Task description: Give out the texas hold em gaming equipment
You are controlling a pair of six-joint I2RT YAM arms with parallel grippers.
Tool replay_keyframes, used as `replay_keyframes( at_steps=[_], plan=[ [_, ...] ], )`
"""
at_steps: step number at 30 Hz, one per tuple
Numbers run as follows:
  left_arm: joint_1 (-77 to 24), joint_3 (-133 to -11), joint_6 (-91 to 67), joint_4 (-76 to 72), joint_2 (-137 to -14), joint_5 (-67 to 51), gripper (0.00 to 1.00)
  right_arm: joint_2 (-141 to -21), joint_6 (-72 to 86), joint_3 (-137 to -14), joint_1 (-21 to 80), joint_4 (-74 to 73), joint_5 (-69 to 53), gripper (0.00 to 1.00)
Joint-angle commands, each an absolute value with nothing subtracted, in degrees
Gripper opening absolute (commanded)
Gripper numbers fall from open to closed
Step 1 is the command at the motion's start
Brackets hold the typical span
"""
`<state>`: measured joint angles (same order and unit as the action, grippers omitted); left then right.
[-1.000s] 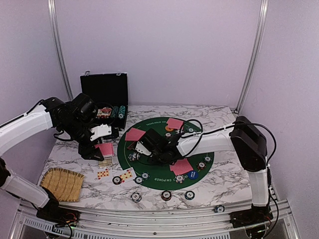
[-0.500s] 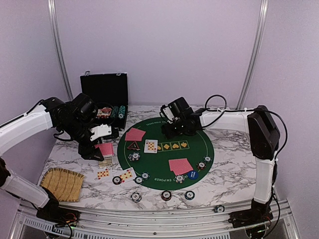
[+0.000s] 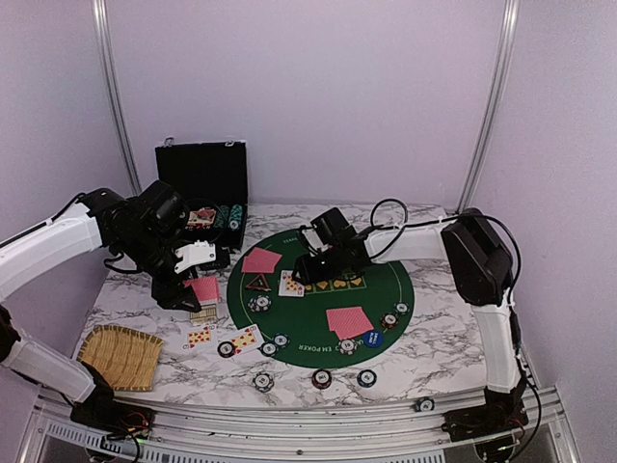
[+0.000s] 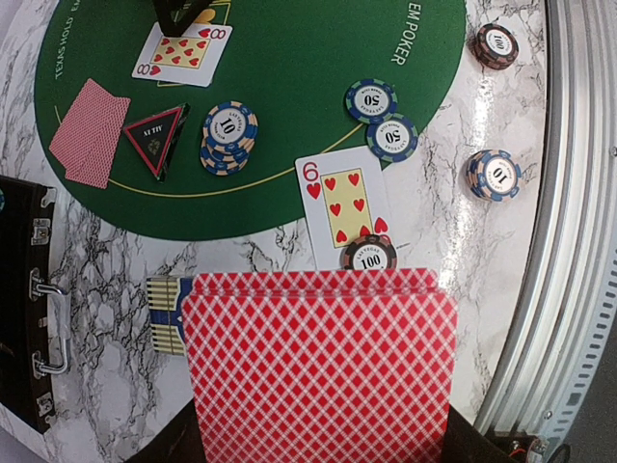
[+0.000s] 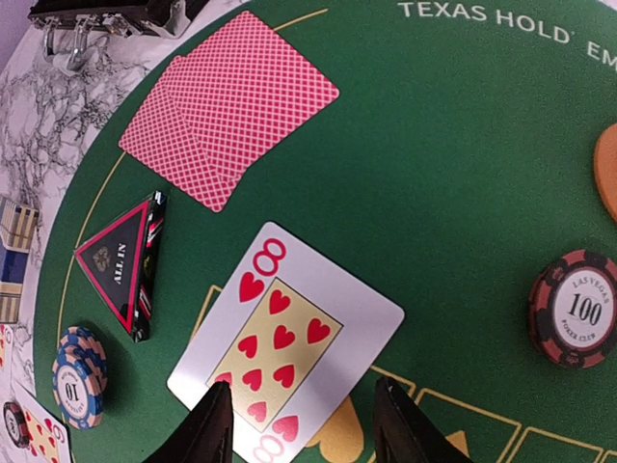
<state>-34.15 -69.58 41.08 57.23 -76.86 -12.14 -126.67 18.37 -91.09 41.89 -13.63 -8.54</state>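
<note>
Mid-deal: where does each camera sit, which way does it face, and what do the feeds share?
Top: fixed above and behind the bases, facing the back wall, down on the table; both arms show.
Left wrist: on the left end effector, looking down past its deck of cards at the green mat; finger edges barely show.
Right wrist: on the right end effector, looking down at the eight of hearts; both fingers show.
Shared: both wrist views see that eight and the triangular marker.
</note>
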Motion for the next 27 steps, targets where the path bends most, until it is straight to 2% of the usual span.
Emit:
replay_keyframes(
  at_steps=[1, 5, 10, 15, 21, 27],
  plan=[
    [-33.84, -70.74, 40.61, 58.3, -77.21, -13.49, 0.0, -127.47, 21.87, -92.72, 41.88, -9.9, -12.55, 0.47],
    [-33.84, -70.75, 40.53, 58.27, -77.29, -13.66, 0.0, -124.46, 24.3, -88.74, 41.76, -7.56, -15.96, 0.48],
    [-33.84, -71.09, 40.55, 58.27, -77.7, -13.86, 0.0, -116.62, 31.75, -80.34, 41.93, 1.32, -23.13, 0.67],
    [-33.84, -71.62, 40.48, 58.27, -78.05, -14.22, 0.0, -111.5, 39.54, -76.17, 44.04, 7.64, -30.2, 0.79],
    [-33.84, -72.11, 40.33, 58.27, -78.09, -14.38, 0.0, -111.37, 49.86, -74.98, 47.84, 16.54, -37.31, 0.93],
    [-33.83, -72.34, 40.17, 58.27, -78.16, -14.15, 0.0, -116.4, 57.96, -78.45, 51.91, 24.42, -42.68, 0.96]
  ],
)
